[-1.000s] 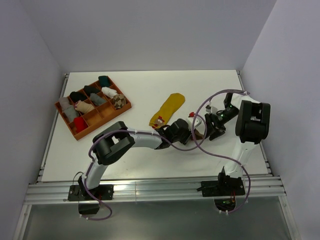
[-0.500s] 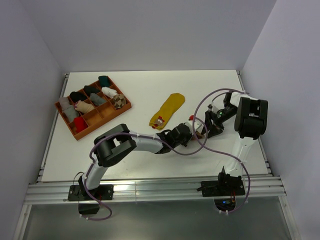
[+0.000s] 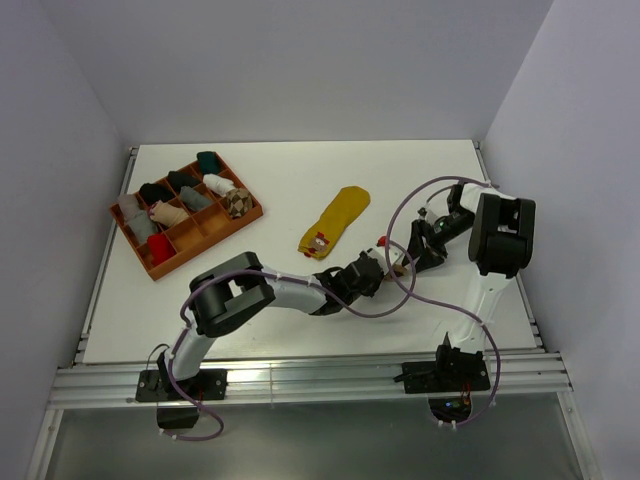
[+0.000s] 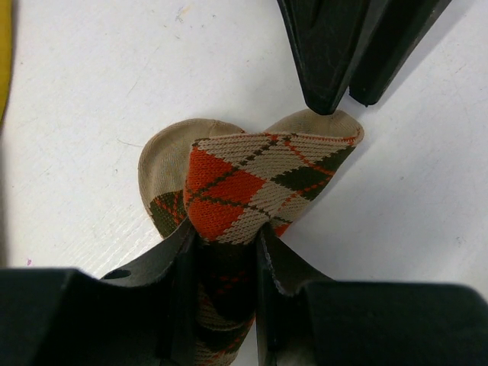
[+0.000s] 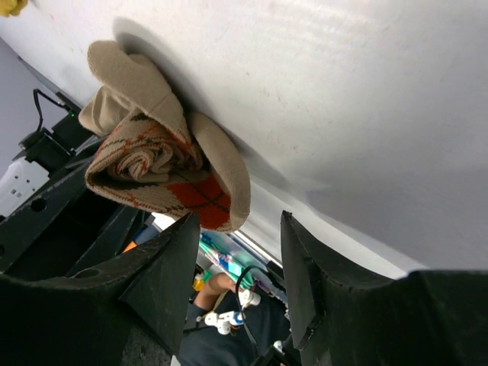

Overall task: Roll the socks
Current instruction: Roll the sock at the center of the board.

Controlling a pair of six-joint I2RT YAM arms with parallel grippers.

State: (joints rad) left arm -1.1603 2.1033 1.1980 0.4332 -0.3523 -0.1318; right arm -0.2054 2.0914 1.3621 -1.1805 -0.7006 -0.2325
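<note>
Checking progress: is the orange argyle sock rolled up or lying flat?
Rolled up: the orange argyle sock is a bundle pinched in the left gripper.

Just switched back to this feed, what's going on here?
The left gripper is clamped on the rolled-up orange argyle sock, which rests on the table. The right gripper, jaws open, sits at the sock's far end without gripping it. The mustard sock lies flat nearby, not yet rolled.

Orange tray [image 3: 207,244] on white table [image 3: 400,180]
</note>
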